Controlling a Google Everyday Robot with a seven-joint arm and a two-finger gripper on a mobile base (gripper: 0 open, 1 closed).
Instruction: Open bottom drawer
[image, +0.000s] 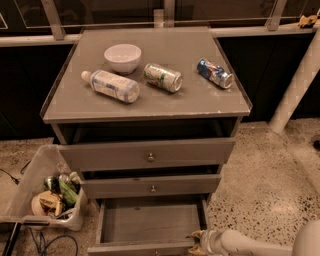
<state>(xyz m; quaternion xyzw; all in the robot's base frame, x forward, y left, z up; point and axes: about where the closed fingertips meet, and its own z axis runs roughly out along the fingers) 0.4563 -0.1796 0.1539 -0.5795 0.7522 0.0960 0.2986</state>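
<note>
The bottom drawer (150, 222) of the grey cabinet stands pulled out, its plain grey inside showing. Its front panel (140, 248) lies along the lower edge of the view. My gripper (197, 241) sits at the right end of that front panel, on the end of my white arm (250, 244) that comes in from the lower right. Above it are the middle drawer (152, 186) and the top drawer (150, 155), each with a small round knob and each slightly out.
On the cabinet top (90, 107) are a white bowl (123, 57), a lying plastic bottle (111, 85) and two lying cans (163, 77), (215, 73). A clear bin (37, 172) of items stands on the floor at left, with cables. A white pole (295, 85) leans at right.
</note>
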